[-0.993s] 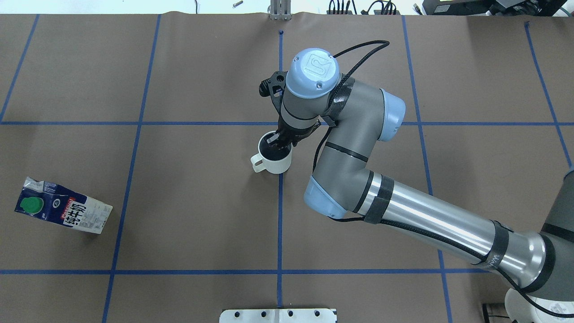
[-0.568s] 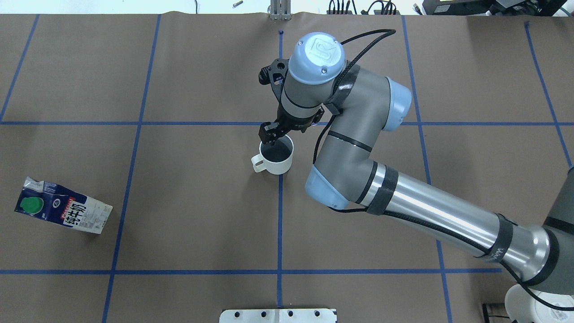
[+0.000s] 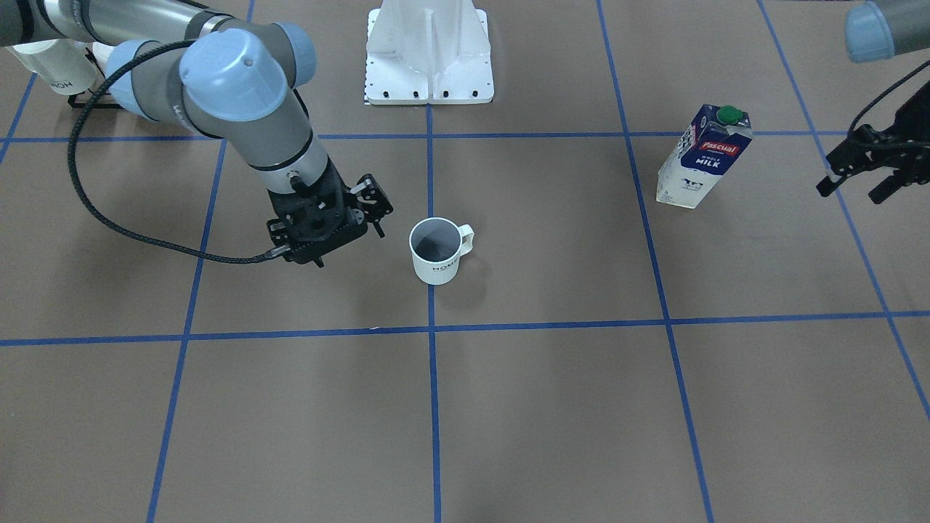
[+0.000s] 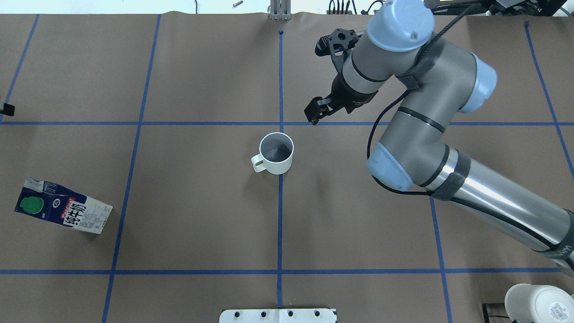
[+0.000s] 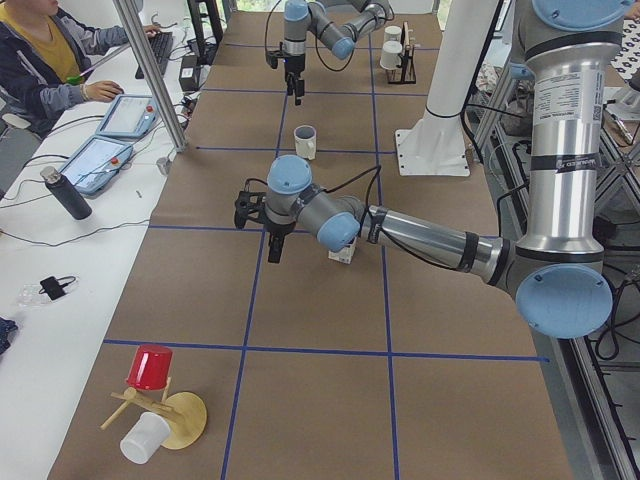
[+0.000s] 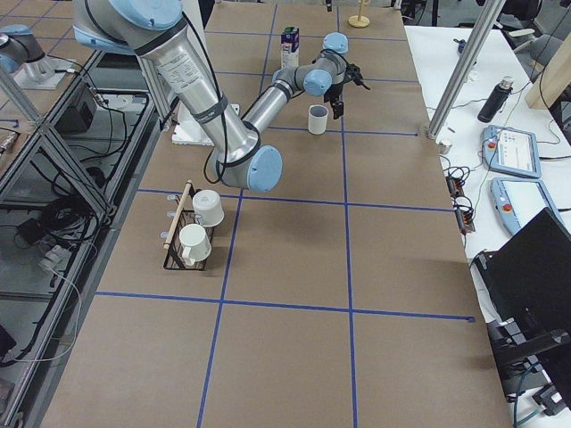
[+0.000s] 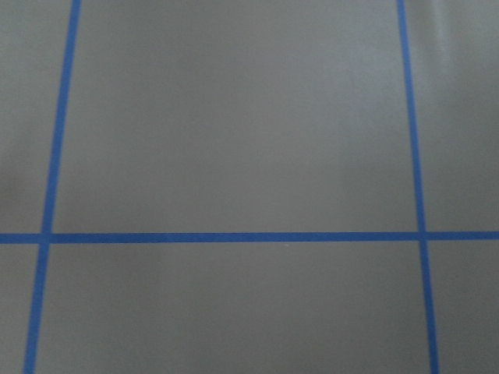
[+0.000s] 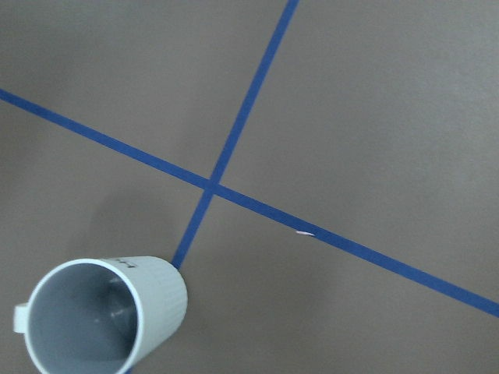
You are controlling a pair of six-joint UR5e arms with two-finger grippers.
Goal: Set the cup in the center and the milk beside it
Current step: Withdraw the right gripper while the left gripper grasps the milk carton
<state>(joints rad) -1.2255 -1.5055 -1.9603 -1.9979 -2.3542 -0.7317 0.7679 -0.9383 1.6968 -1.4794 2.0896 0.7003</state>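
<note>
The white cup (image 4: 276,154) stands upright and free on the central blue tape line (image 4: 280,211), at the center of the brown surface, with its handle toward the robot's left. It shows in the front view (image 3: 434,251) and low in the right wrist view (image 8: 101,321). My right gripper (image 4: 315,113) hangs open and empty above the table, off to the cup's far right (image 3: 372,211). The milk (image 3: 703,156) stands upright far out on the robot's left (image 4: 63,211). My left gripper (image 3: 861,178) hovers open beyond it, holding nothing.
A black wire rack with two white mugs (image 6: 192,227) sits near the robot's right side. The white mounting base (image 3: 429,54) lies at the robot's edge. A wooden stand with a red cup (image 5: 150,370) is at the left end. Operators' desks line the far side.
My right gripper let go of the cup's rim, rose, and swung away to the right and farther forward. The cup stayed on the central line. The milk has not moved.
</note>
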